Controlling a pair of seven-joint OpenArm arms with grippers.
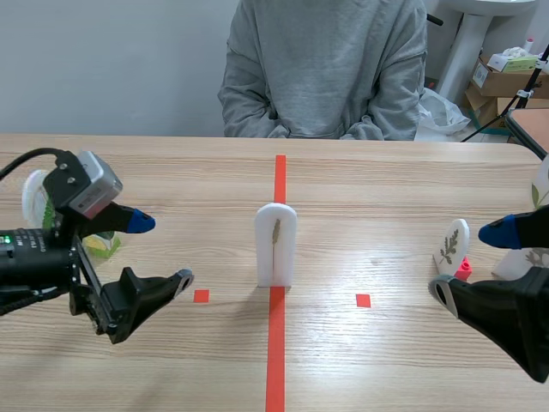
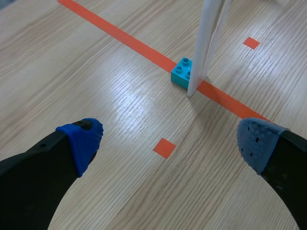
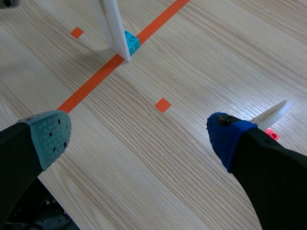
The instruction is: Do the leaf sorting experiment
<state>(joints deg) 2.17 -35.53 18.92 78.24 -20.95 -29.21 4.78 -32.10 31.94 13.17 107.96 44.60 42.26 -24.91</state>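
Person (image 1: 322, 69) headless past the top edge; white disc (image 1: 33, 193) half behind the left arm (image 1: 34, 249).

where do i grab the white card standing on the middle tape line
Pinch the card across its two flat faces, high on a side edge, coming in level from either side. It stands upright and is very thin, edge-on to both arms, so fingers close only front-to-back. Stay above the teal brick at its base, which probably holds it up.

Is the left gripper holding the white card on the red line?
No, the left gripper is open and empty, with the white card standing ahead of it.
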